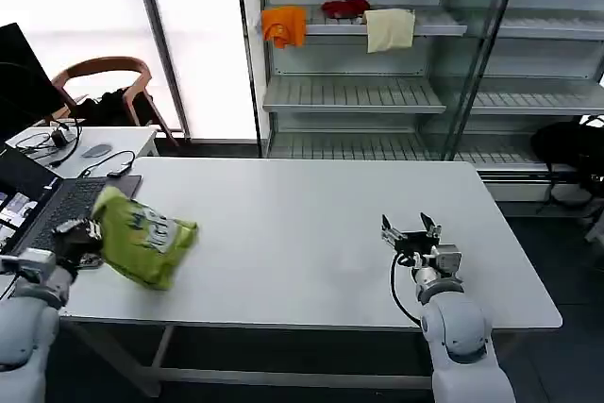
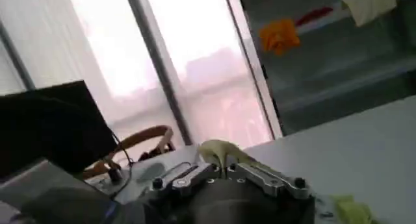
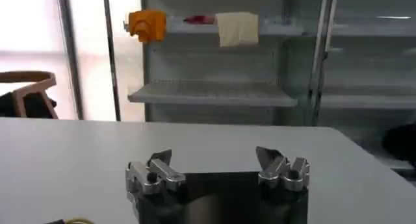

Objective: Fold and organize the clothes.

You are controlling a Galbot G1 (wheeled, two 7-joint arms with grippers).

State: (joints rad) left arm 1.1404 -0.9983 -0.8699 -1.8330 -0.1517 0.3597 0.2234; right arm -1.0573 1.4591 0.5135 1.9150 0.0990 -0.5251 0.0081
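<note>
T-shirt hangs bunched, pinched by the left hand; right hand gapes empty above the table.

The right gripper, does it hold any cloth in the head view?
No, the right gripper hovers open and empty above the white table, far from the lime T-shirt.

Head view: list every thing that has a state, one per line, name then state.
T-shirt: bunched, held at the table's left edge.
Left gripper: shut on the T-shirt.
Right gripper: open, empty, low over the white table.
Laptop: lid open, screen lit.
Orange cloth: draped over the shelf edge.
Cream cloth: draped over the shelf edge.
</note>
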